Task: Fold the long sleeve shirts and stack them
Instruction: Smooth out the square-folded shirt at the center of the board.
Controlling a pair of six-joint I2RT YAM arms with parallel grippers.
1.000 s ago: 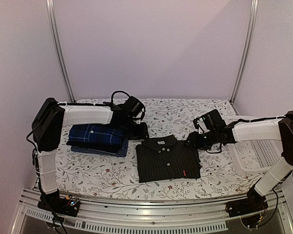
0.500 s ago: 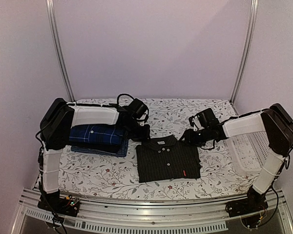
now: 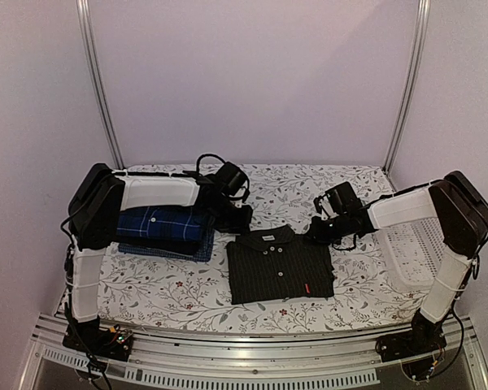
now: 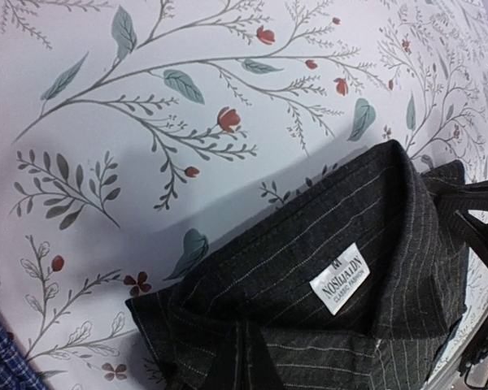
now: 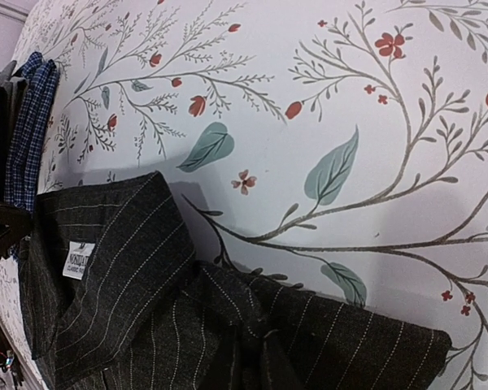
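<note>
The left claw [image 3: 238, 219] hangs low at the far left corner of the black pinstriped shirt [image 3: 281, 268], by its collar. The right claw [image 3: 315, 233] sits at the far right corner. Neither wrist view shows its own fingers, and from above both claws are dark shapes against dark cloth; the left is shut and the right nearly shut, but I cannot tell whether either has hold of the cloth. The shirt lies folded in a neat rectangle, collar away from the arms, its white label [image 4: 339, 278] showing inside the neck. To its left, a folded plaid shirt [image 3: 159, 221] tops a small stack on the flower-printed surface [image 3: 366, 177]. A white mesh basket [image 3: 423, 248] stands on the right.
</note>
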